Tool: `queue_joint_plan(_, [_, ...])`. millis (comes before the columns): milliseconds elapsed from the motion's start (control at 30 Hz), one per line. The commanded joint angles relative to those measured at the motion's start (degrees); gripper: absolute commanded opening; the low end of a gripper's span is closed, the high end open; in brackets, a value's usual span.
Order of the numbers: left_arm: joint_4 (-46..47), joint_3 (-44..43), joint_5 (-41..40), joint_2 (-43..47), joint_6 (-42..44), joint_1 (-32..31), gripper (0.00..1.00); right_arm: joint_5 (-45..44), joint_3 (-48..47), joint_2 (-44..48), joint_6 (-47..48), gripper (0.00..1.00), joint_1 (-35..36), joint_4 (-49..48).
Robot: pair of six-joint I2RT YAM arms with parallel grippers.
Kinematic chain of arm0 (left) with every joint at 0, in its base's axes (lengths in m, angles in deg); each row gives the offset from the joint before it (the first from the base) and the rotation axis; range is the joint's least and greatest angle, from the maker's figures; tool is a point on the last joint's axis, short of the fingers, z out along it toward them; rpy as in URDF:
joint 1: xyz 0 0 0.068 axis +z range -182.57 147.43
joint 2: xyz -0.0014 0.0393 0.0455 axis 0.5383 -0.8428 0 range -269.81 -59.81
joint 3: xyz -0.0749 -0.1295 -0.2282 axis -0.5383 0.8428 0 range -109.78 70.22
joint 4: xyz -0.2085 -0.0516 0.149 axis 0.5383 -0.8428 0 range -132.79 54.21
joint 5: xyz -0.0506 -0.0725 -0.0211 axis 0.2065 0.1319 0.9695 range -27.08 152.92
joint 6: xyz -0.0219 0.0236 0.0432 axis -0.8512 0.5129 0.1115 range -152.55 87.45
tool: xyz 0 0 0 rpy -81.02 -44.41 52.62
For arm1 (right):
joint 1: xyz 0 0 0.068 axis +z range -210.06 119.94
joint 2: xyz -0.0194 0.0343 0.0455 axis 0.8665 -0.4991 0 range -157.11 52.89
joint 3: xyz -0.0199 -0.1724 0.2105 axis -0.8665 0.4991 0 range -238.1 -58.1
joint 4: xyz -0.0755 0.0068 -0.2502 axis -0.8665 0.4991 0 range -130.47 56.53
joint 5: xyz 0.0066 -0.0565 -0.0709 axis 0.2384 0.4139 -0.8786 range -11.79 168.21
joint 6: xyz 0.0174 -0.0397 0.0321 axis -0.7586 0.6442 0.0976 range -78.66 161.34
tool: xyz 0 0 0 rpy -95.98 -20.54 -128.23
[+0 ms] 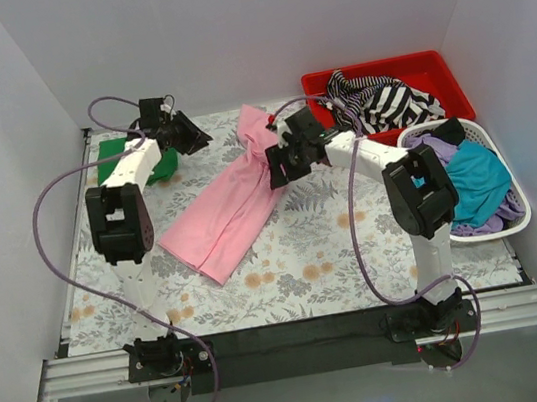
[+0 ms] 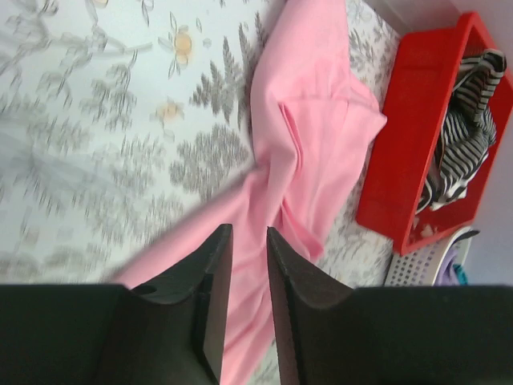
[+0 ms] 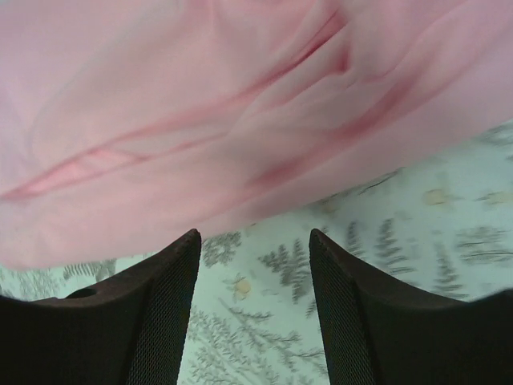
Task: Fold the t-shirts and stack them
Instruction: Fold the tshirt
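Striped t-shirt [image 1: 382,100] in red bin [image 1: 430,66]; teal t-shirt [image 1: 477,175] in basket [image 1: 491,231]

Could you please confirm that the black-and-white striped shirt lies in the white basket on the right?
Not quite: the striped shirt lies in the red bin, behind the white basket, on the right. The top external view shows it.

No writing to read.
Looking it all over: not one legible word, label, brand or number.
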Motion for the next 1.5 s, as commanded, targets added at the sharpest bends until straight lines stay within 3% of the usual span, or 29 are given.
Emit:
queue_joint_plan(0, [-2.44, 9.14, -9.79, 15.61, 6.79, -1.16, 0.25, 1.82, 3.7, 3.6, -0.1, 0.63, 6.75, -0.82])
queue_joint_plan(167, [-2.26, 23.55, -15.78, 29.94, 8.03, -1.07, 0.29, 0.24, 3.28, 0.88, -1.34, 0.62, 15.27, -1.18])
queue_joint_plan(300, [-4.46, 27.18, -21.92, 38.55, 8.2, -0.99, 0.36, -0.64, -1.54, -1.58, -2.13, 0.63, 19.67, 0.04])
queue_joint_plan(500, [-8.5, 29.29, -27.39, 42.01, 8.82, -0.64, 0.55, -0.99, -11.3, -10.8, -1.43, 0.63, 23.98, 2.95])
queue_joint_plan(700, [-8.6, 32.1, -29.42, 45.6, 9.17, 1.2, 0.58, -1.7, -23.52, -22.57, -0.11, 0.64, 25.57, 5.41])
queue_joint_plan(867, [-7.98, 32.19, -26.44, 47.72, 9.61, 4.98, 0.59, -1.35, -26.61, -24.35, -0.02, 0.64, 26.36, 6.72])
queue_joint_plan(1067, [-8.24, 31.14, -25.11, 47.54, 10.66, 8.06, 0.59, -2.58, -15.64, -19.44, -0.9, 0.64, 28.55, 6.73])
queue_joint_plan(1300, [-8.51, 30.69, -22.4, 45.52, 10.66, 8.51, 0.59, -7.14, 8.15, -6.18, -2.65, 0.63, 33.03, 4.71])
queue_joint_plan(1467, [-7.45, 31.14, -20.11, 44.56, 10.05, 8.59, 0.59, -10.13, 18.2, 2.36, -5.02, 0.63, 34.0, 3.13])
